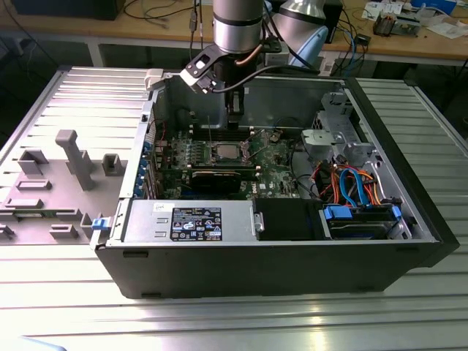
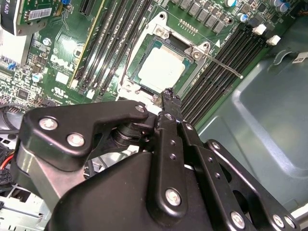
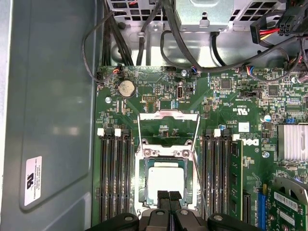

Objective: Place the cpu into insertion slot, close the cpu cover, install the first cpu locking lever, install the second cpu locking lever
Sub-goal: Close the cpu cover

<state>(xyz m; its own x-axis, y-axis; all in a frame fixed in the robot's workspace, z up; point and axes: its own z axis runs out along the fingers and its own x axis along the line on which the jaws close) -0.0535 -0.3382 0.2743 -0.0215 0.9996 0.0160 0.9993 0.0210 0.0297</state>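
Observation:
The cpu (image 3: 166,183) lies flat in the insertion slot (image 3: 143,185) on the green board, its silver top facing up; it also shows in the second wrist view as the cpu (image 2: 161,67). The cpu cover (image 3: 168,115) stands swung open beyond the slot, with green board visible through its cut-out. Thin wire locking levers (image 3: 198,144) run along the slot's sides, and one lever (image 2: 226,65) sticks out free. My gripper (image 3: 168,197) hovers just over the slot's near edge, shut with nothing in it. In the exterior view the gripper (image 1: 235,124) hangs inside the case above the slot (image 1: 222,152).
Black memory slots (image 3: 113,178) flank the socket on both sides. A grey case wall (image 3: 48,120) stands close by. Cables (image 1: 351,183) and a drive cage (image 1: 329,142) fill the case toward the exterior view's right. A power supply (image 1: 194,219) lies along the front.

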